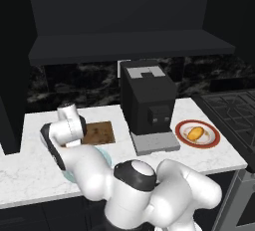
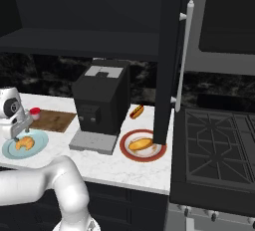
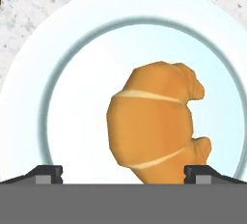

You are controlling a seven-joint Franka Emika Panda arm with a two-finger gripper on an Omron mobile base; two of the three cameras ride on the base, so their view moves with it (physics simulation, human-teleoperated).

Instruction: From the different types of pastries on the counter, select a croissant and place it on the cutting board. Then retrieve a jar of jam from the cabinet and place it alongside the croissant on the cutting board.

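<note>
**Gripper above the croissant, grasp not yet made**

The gripper hangs with jaws spread wide and empty over the croissant on the light-blue plate. Next it should lower and close. The cutting board lies just behind, free, with the jam jar at its corner; the coffee machine stands near.

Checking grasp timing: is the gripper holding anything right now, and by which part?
Nothing is held. The gripper is open above the croissant, which lies on the light-blue plate.
</note>
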